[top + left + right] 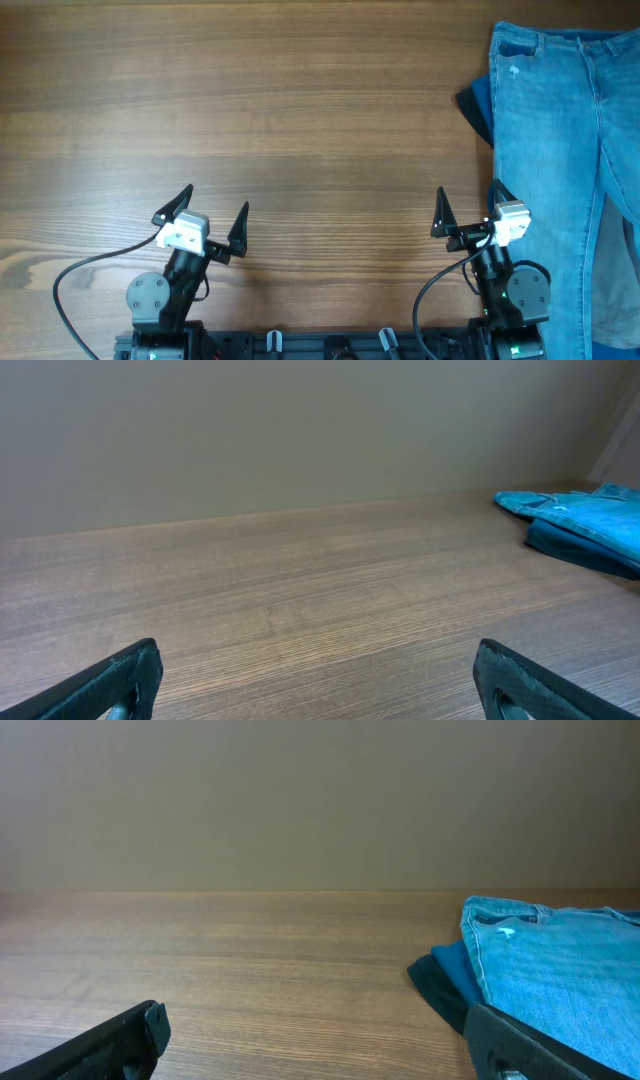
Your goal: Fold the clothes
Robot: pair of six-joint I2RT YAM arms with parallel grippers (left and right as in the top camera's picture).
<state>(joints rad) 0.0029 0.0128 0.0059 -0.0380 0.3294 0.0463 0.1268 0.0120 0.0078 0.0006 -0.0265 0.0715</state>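
The light blue faded jeans [560,150] lie flat at the right side of the table, waistband toward the far edge, legs running to the near edge and out of frame. A small white worn spot shows near the front pocket. A darker blue fold [478,105] sticks out from under their left side. The jeans also show in the right wrist view [560,970] and far right in the left wrist view [590,520]. My left gripper [213,215] is open and empty, far left of them. My right gripper [470,212] is open and empty, its right finger at the jeans' left edge.
The wooden table [280,120] stretches left of the jeans. Both arm bases sit at the near edge with black cables [70,290]. A plain wall [300,800] stands behind the table.
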